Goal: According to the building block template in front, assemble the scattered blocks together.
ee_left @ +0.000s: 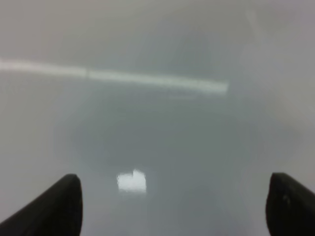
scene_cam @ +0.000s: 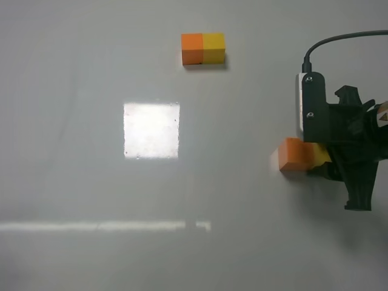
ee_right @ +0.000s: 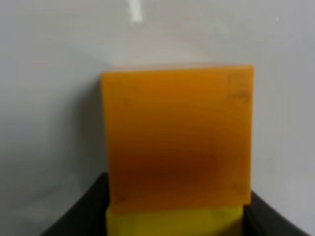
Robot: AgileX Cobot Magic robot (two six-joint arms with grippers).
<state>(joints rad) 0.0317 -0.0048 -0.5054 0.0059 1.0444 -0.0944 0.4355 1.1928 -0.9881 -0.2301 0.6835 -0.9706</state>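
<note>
Right edge, mid-height: small matte orange cube sits flush against small matte yellow cube, orange leftward
Right gripper: clamped on the yellow cube, nearest arm by far
Template: orange-and-yellow two-cube bar, upper centre, long axis left-right, orange left too
Left gripper: fingers spread wide, holding nothing

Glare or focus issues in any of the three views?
Exterior high: fairly sharp, but a blown-out square glare patch and a streak sit on the table. Left wrist: soft throughout, same sort of reflections. Right wrist: orange cube and yellow cube too close, blurred.
</note>
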